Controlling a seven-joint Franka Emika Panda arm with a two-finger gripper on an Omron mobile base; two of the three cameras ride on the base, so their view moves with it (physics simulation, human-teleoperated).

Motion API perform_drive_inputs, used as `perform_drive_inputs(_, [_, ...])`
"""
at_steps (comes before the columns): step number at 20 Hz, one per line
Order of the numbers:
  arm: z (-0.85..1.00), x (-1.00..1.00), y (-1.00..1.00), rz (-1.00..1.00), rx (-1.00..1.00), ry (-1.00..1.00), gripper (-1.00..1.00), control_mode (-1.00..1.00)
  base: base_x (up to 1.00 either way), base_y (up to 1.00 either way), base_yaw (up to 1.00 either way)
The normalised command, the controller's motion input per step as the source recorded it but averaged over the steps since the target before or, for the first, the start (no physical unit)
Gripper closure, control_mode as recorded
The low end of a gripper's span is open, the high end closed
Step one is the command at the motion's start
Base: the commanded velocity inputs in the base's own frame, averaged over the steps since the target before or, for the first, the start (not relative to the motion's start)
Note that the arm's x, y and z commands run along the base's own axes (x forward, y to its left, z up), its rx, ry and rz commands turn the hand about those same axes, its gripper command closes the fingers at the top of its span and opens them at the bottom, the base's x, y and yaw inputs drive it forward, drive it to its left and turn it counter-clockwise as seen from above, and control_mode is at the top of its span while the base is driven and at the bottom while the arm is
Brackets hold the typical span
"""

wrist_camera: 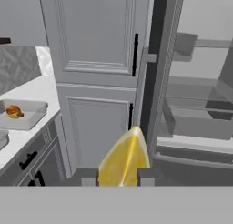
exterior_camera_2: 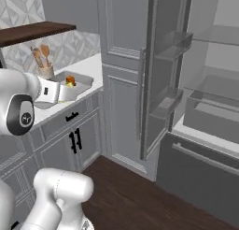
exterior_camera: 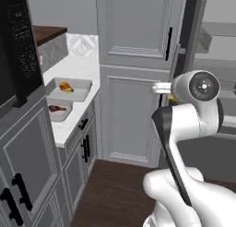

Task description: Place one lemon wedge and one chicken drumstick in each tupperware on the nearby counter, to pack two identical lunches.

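Lemon, deep yellow and cone-pointed wedge (wrist_camera: 124, 160), sits pinched between the end effector (wrist_camera: 119, 176) tips in the hand view, its long axis running away from the hand, tip aimed at the tall grey cabinet doors. No readable writing anywhere. Over on the white marble-look countertop (exterior_camera: 76, 64), two shallow grey containers: the far tupperware (exterior_camera: 77, 89) holds an orange drumstick and pale wedge, the near tupperware (exterior_camera: 62, 112) a reddish-brown drumstick (exterior_camera: 57, 108).

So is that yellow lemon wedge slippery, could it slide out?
Maybe. The lemon wedge tapers to a point, so it could probably squirt from between the fingertips if squeezed unevenly. It looks small and likely light, so a gentle pinch should hold it. Its smooth, shiny surface hints it is slippery.
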Motion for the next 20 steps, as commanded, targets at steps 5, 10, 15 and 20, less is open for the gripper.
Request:
perform_drive_inputs(5, [0.00, 0.00, 0.00, 0.00, 0.00, 0.00, 1.00, 1.00, 1.00, -0.01, 0.33])
perform_drive_inputs(10, [0.00, 0.00, 0.00, 0.00, 0.00, 0.00, 1.00, 1.00, 1.00, 0.12, 0.34])
perform_drive_inputs(15, [0.00, 0.00, 0.00, 0.00, 0.00, 0.00, 1.00, 1.00, 1.00, 0.36, 0.37])
perform_drive_inputs(20, [0.00, 0.00, 0.00, 0.00, 0.00, 0.00, 1.00, 1.00, 1.00, 0.08, 0.39])
